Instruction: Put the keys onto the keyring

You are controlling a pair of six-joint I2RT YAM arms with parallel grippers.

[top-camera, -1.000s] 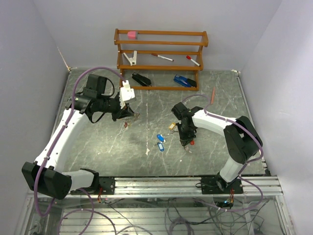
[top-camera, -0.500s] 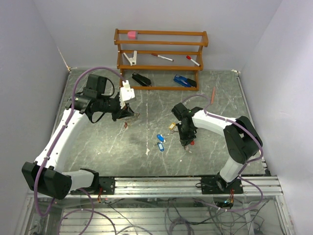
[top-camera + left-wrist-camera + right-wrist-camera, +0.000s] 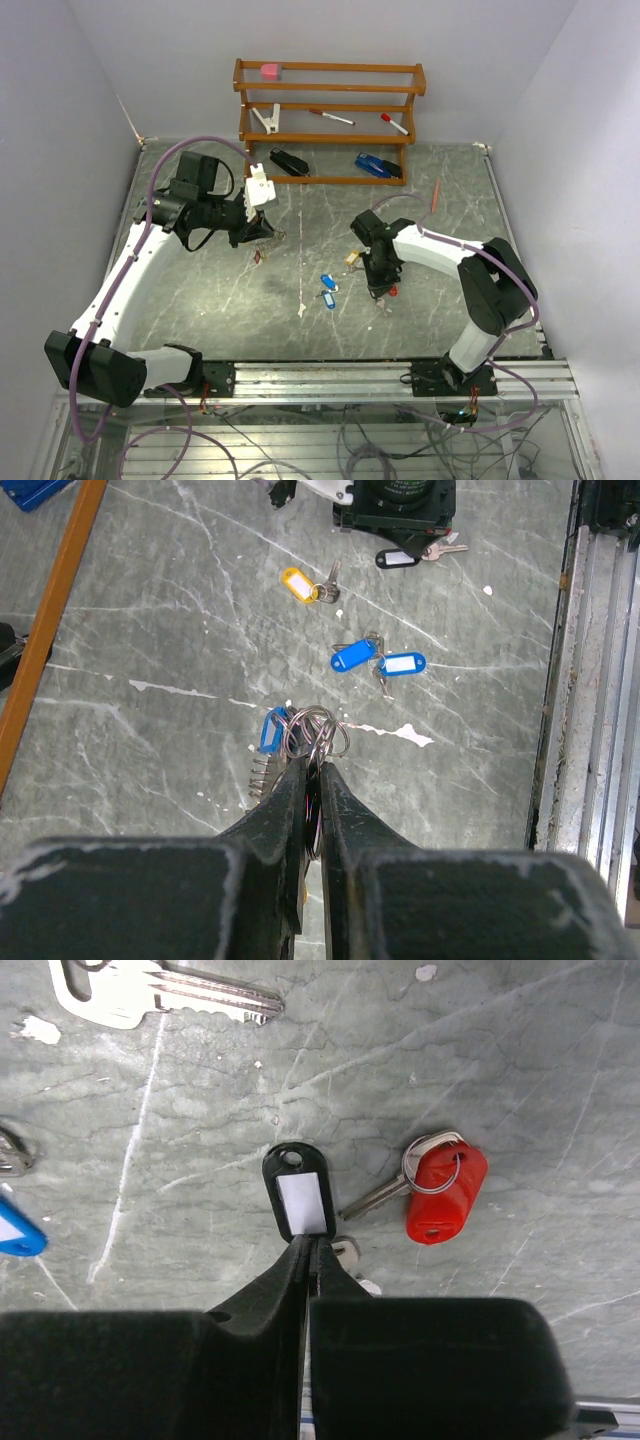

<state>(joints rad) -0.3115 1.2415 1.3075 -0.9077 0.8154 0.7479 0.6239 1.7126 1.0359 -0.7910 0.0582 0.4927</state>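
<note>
Grey marbled tabletop (image 3: 150, 630) lies under both arms. The left gripper (image 3: 311, 768) is pinched tight on the keyring (image 3: 318, 730), well apart from the loose keys. The right gripper (image 3: 308, 1245) is closed on just the end of the black-tagged key (image 3: 297, 1190), beside the red-tagged key (image 3: 445, 1192). With so thin a hold, the tag may twist or slip free when lifted.

The tabletop (image 3: 150, 640) is grey-green stone, patterned with thin white veins and white flecks. On it lie a yellow key tag (image 3: 297, 582), a plain blue key tag (image 3: 352, 657) and a blue key tag with a white label (image 3: 400, 664). The keyring (image 3: 318, 734) is silver-grey, with a third blue tag (image 3: 270, 730) beside it. The black key tag (image 3: 297, 1190) has a white insert; the red key tag (image 3: 447, 1192) is glossy. The rack (image 3: 330, 68) is orange-brown.
</note>
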